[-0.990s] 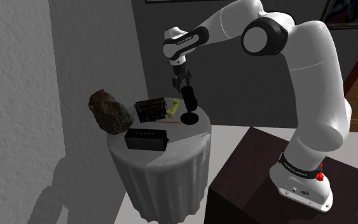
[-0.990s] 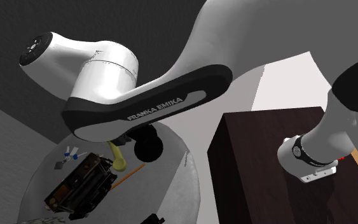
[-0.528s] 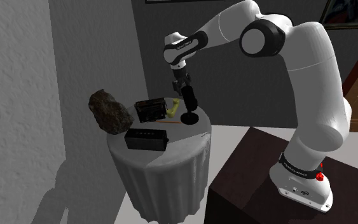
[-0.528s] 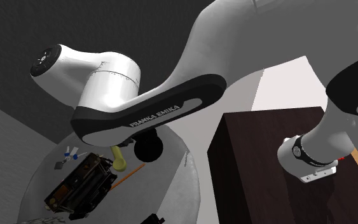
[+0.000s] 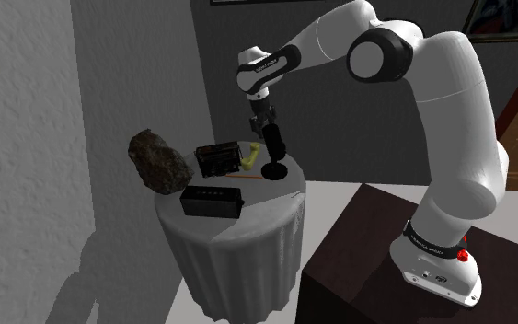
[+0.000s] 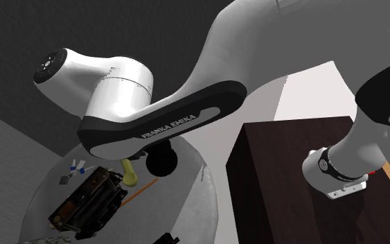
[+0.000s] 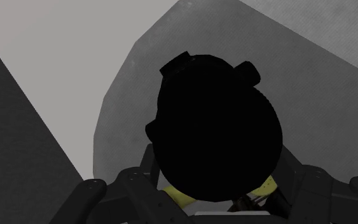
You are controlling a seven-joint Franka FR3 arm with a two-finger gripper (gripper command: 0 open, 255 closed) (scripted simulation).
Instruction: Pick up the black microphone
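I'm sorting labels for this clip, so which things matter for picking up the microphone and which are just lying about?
Job in hand: microphone, end effector.
Lying about: rock, flat black box, black device, yellow piece, orange stick.

Box point(image 5: 218, 158) and yellow piece point(image 5: 250, 153) crowd the mic point(image 5: 275, 147) on shoulder view's left. Right side, past table point(image 5: 261, 198) edge, is open for me.

Hides nearly all of the yellow thing point(image 7: 264, 188) behind the black microphone point(image 7: 215, 127) in the wrist view. In the second exterior view, buries the microphone's upper part under the arm point(image 6: 117, 86), cuts the round table point(image 6: 183, 208) at the bottom edge, leaves a small blue-and-white thing point(image 6: 75, 170) too tiny to name.
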